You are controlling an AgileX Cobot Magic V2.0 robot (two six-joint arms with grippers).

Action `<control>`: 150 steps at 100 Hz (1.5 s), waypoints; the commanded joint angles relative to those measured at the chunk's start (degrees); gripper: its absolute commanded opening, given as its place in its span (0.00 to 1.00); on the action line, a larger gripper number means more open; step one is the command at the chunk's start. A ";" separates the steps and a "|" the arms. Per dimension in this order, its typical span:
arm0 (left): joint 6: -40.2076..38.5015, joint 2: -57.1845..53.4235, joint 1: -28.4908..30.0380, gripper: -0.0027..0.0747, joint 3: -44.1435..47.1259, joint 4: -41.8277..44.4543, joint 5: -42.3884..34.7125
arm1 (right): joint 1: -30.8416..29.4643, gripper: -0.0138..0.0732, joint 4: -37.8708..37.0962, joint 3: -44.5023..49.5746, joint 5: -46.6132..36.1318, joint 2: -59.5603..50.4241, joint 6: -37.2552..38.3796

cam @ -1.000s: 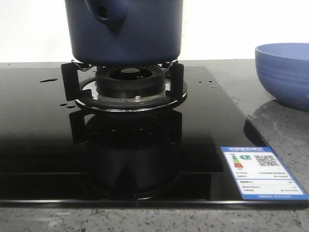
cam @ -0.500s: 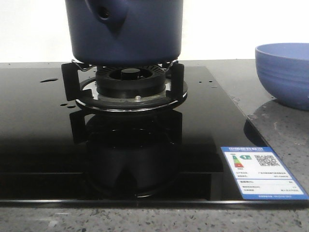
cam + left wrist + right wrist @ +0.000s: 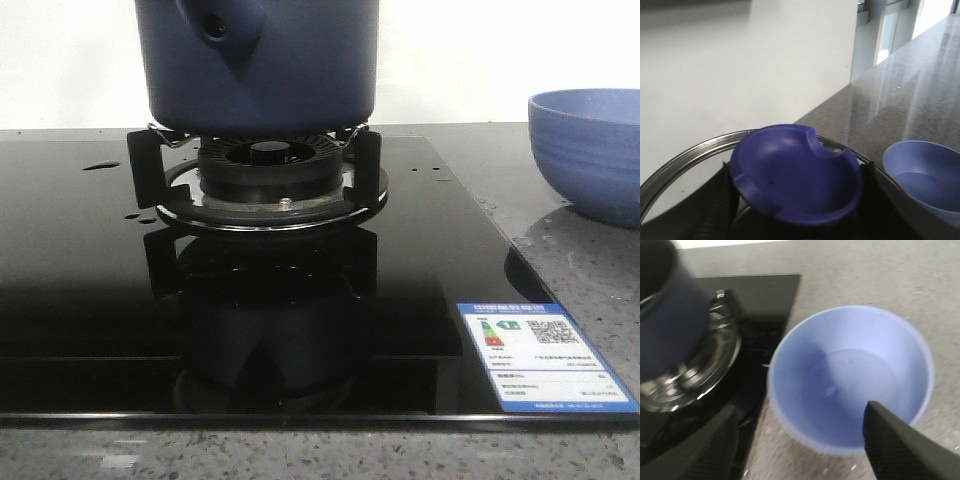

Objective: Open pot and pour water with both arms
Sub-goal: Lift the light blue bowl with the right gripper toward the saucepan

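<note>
The dark navy pot (image 3: 258, 70) stands on the burner grate (image 3: 256, 185) of a black glass hob; its top is cut off by the front view's edge, and its holed side nub (image 3: 218, 25) faces me. In the left wrist view my left gripper (image 3: 796, 200) is shut on the lid's dished blue knob (image 3: 795, 170), and the lid's steel rim (image 3: 687, 156) curves round it. My right gripper (image 3: 800, 450) hangs open over the counter beside the periwinkle bowl (image 3: 850, 375), with the pot (image 3: 665, 320) off to one side. Small water droplets (image 3: 100, 166) lie on the hob. Neither gripper shows in the front view.
The periwinkle bowl (image 3: 590, 150) sits on the speckled stone counter (image 3: 590, 270) right of the hob. A blue-and-white energy label (image 3: 540, 355) is stuck on the hob's near right corner. A white wall rises behind the pot.
</note>
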 commanded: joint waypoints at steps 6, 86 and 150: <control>-0.13 -4.22 4.44 0.50 -2.51 -4.52 -0.12 | -4.63 0.69 -0.21 -9.04 0.20 8.13 0.15; -0.13 -5.74 12.25 0.50 -2.51 -4.86 0.36 | -12.89 0.18 -2.56 -18.57 15.06 35.34 0.15; -0.13 -5.74 12.38 0.50 -2.51 -4.86 -5.94 | -1.23 0.10 0.61 -36.94 19.90 33.87 2.22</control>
